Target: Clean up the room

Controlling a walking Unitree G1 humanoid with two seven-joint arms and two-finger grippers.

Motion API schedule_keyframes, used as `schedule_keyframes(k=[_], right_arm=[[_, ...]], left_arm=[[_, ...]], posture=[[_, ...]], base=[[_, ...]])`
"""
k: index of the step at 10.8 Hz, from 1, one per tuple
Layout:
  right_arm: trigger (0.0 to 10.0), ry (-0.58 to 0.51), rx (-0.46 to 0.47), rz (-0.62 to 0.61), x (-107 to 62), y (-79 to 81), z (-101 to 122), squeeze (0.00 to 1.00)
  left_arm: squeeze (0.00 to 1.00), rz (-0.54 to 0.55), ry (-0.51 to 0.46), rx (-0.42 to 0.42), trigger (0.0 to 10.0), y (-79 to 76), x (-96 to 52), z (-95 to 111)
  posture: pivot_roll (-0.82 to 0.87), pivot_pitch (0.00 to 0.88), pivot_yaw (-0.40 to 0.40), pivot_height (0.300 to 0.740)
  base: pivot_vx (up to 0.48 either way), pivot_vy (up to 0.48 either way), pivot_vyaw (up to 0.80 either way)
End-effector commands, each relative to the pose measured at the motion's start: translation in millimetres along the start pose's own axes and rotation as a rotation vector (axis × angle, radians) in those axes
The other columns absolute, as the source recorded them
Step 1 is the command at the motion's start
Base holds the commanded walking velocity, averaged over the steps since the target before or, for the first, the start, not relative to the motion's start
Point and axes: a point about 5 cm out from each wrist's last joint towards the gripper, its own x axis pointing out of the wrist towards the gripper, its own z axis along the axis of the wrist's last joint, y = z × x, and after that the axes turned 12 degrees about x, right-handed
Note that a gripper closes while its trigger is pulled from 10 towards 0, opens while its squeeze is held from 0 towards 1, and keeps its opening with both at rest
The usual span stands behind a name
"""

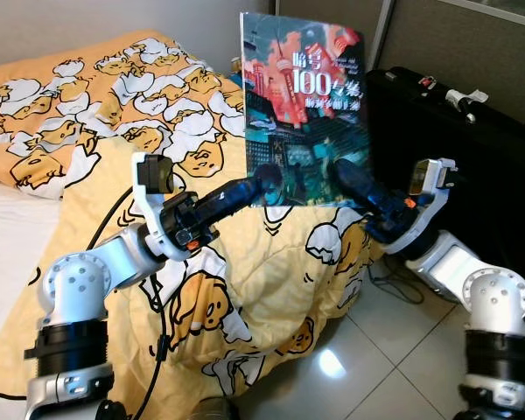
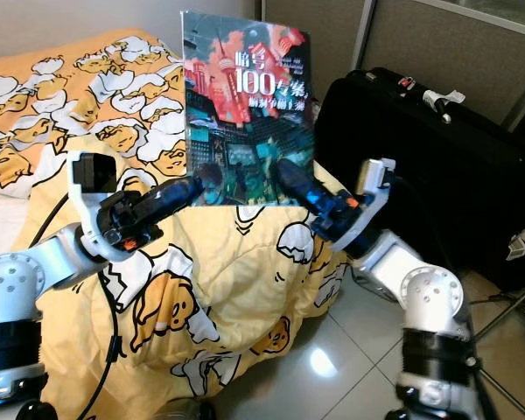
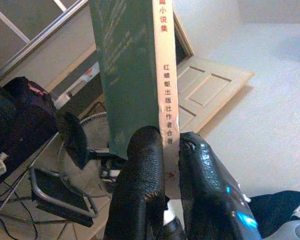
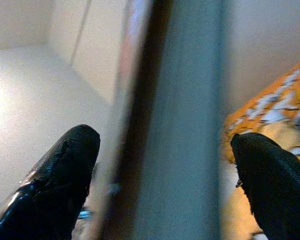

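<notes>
Book held upright over the duvet, pinched at its lower corner.

The left gripper (image 1: 261,189) is clamped on the lower corner of the book (image 1: 304,112), its 2 fingers (image 3: 140,180) squeezing the spine end. The right gripper (image 1: 350,182) sits at the opposite lower corner, at 5 o'clock of the cover, its 2 fingers spread wide either side of the book's edge, not pressing it. The book stands upright above the yellow egg-print duvet (image 1: 245,280). At 3 o'clock of the book lies a black suitcase (image 1: 455,149); white floor tiles (image 1: 394,359) show below.
</notes>
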Motion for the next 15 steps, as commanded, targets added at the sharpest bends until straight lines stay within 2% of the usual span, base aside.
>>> schedule_keyframes(k=[1, 2, 3, 4, 5, 6, 10, 15], right_arm=[[10.0, 0.012, 0.0, 0.033, 2.4, 6.4, -2, 0.0], [4.3, 0.007, -0.007, 0.058, 5.1, 11.6, -2, 0.0], [1.8, -0.013, -0.022, 0.075, 6.5, 15.8, 1, 0.0], [1.0, -0.043, -0.039, 0.078, 5.3, 18.1, 5, 0.0], [0.8, -0.055, -0.051, 0.074, 3.3, 19.7, 5, 0.0], [0.0, -0.066, -0.053, 0.073, 0.7, 21.7, 5, 0.0], [0.0, -0.034, -0.048, 0.023, -4.6, 19.7, -5, 0.0], [0.0, -0.099, -0.077, 0.005, -4.0, 17.6, 1, 0.0]], left_arm=[[0.0, -0.027, -0.01, 0.035, 0.0, -2.1, 4.5, 7], [0.0, -0.014, -0.007, 0.036, 0.0, 0.7, 4.4, 6], [0.0, -0.005, -0.008, 0.036, 0.0, 3.4, 3.9, 6], [0.0, 0.003, -0.012, 0.037, 0.0, 5.4, 3.3, 7], [0.0, 0.009, -0.018, 0.037, 0.0, 6.6, 2.6, 7], [0.0, 0.013, -0.025, 0.038, 0.0, 7.9, 2.2, 8], [0.0, 0.032, -0.039, 0.051, 0.0, 13.9, 1.8, 10], [0.0, 0.022, -0.033, 0.048, 0.0, 14.9, 1.8, 8]], posture=[[-0.03, 0.0, 0.056, 0.74], [-0.03, 0.0, 0.059, 0.74], [-0.04, 0.0, 0.061, 0.74], [-0.04, 0.0, 0.062, 0.74], [-0.05, 0.0, 0.065, 0.74], [-0.05, 0.0, 0.065, 0.74], [-0.06, 0.0, 0.073, 0.74], [-0.07, 0.0, 0.084, 0.74]], base=[[0.0, 0.0, 0.0], [0.0, 0.0, 0.0], [0.0, 0.0, 0.0], [0.0, 0.0, 0.0], [0.0, 0.0, 0.0], [0.0, 0.0, 0.0], [0.0, 0.0, 0.0], [0.0, 0.0, 0.0]])
